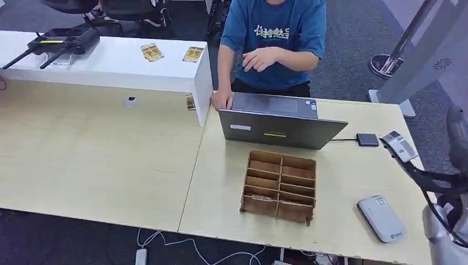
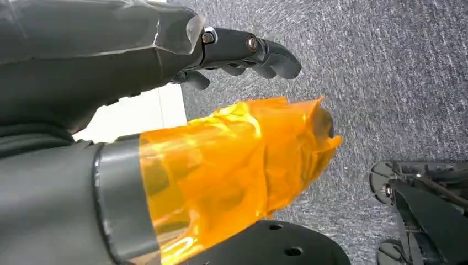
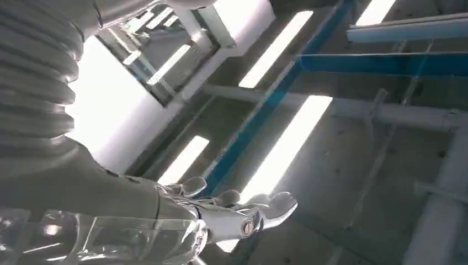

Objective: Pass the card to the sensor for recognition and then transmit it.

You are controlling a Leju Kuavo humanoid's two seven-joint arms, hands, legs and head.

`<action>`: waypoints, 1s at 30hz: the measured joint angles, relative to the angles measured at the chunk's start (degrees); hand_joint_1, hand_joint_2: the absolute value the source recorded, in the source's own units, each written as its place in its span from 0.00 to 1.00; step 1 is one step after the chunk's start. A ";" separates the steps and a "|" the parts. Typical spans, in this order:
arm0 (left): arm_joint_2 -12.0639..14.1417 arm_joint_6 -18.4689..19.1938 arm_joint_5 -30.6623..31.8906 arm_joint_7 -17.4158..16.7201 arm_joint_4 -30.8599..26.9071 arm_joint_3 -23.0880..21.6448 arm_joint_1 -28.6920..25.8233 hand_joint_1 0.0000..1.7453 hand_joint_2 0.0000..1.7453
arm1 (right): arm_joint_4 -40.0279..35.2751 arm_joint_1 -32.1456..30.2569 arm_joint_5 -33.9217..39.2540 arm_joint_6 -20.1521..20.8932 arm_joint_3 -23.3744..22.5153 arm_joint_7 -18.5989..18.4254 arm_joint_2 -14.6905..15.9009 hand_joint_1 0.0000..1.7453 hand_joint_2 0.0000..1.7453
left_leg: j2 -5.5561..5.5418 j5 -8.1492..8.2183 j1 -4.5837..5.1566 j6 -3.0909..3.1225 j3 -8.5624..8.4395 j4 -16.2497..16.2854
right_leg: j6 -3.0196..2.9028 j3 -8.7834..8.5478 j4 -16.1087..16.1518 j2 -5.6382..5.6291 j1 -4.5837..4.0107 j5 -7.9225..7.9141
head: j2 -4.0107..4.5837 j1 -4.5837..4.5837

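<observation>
Left hand [image 2: 243, 52] hangs over grey carpet [image 2: 397, 77], dark fingers loosely extended, nothing in it that I see; a cylindrical part beside the hand wrapped in orange film [image 2: 237, 165]; black wheeled base [image 2: 425, 204] on the floor near it. Right hand [image 3: 243, 212] is raised, palm side toward the ceiling, fingers spread a little and holding nothing; behind it I see ceiling light strips [image 3: 287, 143] and a blue beam [image 3: 386, 63].

From the head view, right arm [image 1: 447, 221] comes in at the lower right edge; nearest to it on the table [image 1: 110, 165] lies a grey-white sensor pad [image 1: 381, 218], flat, near the front edge; further out from the arm, the brown divided wooden tray [image 1: 280, 185]; beyond that an open laptop [image 1: 278, 122] with its lid back toward me, a small dark adapter [image 1: 367, 139] cabled beside it.

Cards: two lie flat on the white raised shelf [image 1: 165, 74], far across from the right arm - card one [image 1: 151, 52], card two [image 1: 193, 54]; a third card [image 1: 190, 102] stands against the shelf's end face; can't tell which is the task card.

Person in blue shirt [image 1: 276, 33] sits behind the laptop; one hand [image 1: 222, 100] on the table touching the laptop's edge, the other hand [image 1: 259, 58] raised at chest. Black device with antennas [image 1: 58, 43] at the far end of the shelf.
</observation>
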State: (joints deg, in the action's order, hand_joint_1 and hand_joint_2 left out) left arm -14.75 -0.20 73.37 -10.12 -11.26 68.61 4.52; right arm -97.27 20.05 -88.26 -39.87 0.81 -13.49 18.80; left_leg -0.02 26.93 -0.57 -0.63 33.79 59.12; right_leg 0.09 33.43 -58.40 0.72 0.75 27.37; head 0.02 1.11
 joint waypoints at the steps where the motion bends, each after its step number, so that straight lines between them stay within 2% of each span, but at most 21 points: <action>1: -0.07 -0.04 -0.15 0.00 0.00 0.04 -0.01 0.00 0.00 | -1.48 -2.02 -0.02 -0.02 -0.26 -1.52 0.24 0.00 1.00 | 0.00 0.03 0.01 0.03 0.00 0.00 | 0.01 0.00 0.00 0.00 0.01 0.01 | 0.00 0.02; 4: -0.20 -0.57 -1.18 0.09 0.00 0.24 -0.06 0.00 0.00 | -6.91 -8.79 -0.04 -0.07 -1.83 1.05 0.02 0.00 1.00 | -0.03 0.05 0.00 0.05 0.03 -0.01 | 0.01 0.00 0.01 0.02 0.00 0.03 | 0.00 0.00; 12: -0.44 -1.33 -3.63 0.55 0.00 2.06 -0.10 0.00 0.00 | -19.34 -24.22 0.11 -0.07 -3.36 4.62 -4.11 0.00 1.00 | 0.00 0.09 -0.01 0.00 0.02 -0.04 | -0.05 0.03 0.00 0.01 -0.01 0.08 | 0.00 0.02; 14: -0.52 -1.60 -4.09 0.70 0.00 2.58 -0.13 0.00 0.00 | -21.53 -26.96 0.15 -0.07 -3.39 4.86 -4.85 0.00 1.00 | 0.03 0.09 -0.01 0.00 0.02 -0.04 | -0.05 0.02 0.00 -0.01 -0.01 0.08 | 0.00 0.02; 19: -0.55 -1.81 -4.90 1.00 0.00 3.48 -0.13 0.00 0.00 | -25.67 -32.53 3.36 -0.07 -3.28 8.13 -6.53 0.00 1.00 | 0.07 0.09 0.00 0.00 0.00 -0.04 | -0.05 0.02 0.00 -0.05 0.00 0.08 | 0.00 0.00; 21: -0.59 -1.86 -5.00 1.03 0.00 3.86 -0.10 0.00 0.00 | -26.68 -33.75 4.76 -0.07 -3.60 11.38 -7.62 0.00 1.00 | 0.08 0.09 0.00 0.00 -0.03 -0.04 | -0.05 0.01 0.01 -0.07 0.00 0.08 | 0.00 -0.02; 24: -0.70 -2.03 -5.29 1.05 0.00 4.31 -0.13 0.00 0.00 | -27.91 -36.26 8.07 -0.09 -4.44 18.18 -10.87 0.00 1.00 | 0.07 0.09 -0.01 0.00 -0.03 -0.04 | -0.05 0.01 0.01 -0.03 0.00 0.08 | 0.00 -0.02; 27: -0.76 -2.05 -5.68 1.11 0.00 4.61 -0.12 0.00 0.00 | -28.85 -38.77 11.96 -0.09 -6.05 27.73 -15.59 0.00 1.00 | 0.09 0.10 -0.02 -0.01 -0.03 -0.05 | -0.06 0.02 -0.01 -0.06 -0.01 0.08 | 0.00 0.02; 30: -0.81 -2.08 -5.84 1.14 0.00 4.83 -0.13 0.00 0.00 | -29.39 -39.97 12.66 -0.09 -7.03 29.10 -18.33 0.00 1.00 | 0.09 0.10 -0.03 -0.01 -0.03 -0.05 | -0.07 0.03 -0.01 -0.08 -0.01 0.09 | 0.00 0.00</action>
State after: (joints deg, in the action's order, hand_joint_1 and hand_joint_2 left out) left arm -15.56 -2.27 67.54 -8.98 -11.26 73.44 4.40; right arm -126.66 -19.92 -75.60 -39.95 -6.23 15.60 0.46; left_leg 0.07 27.02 -0.60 -0.64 33.76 59.07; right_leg 0.03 33.46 -58.41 0.64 0.74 27.46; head 0.02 1.11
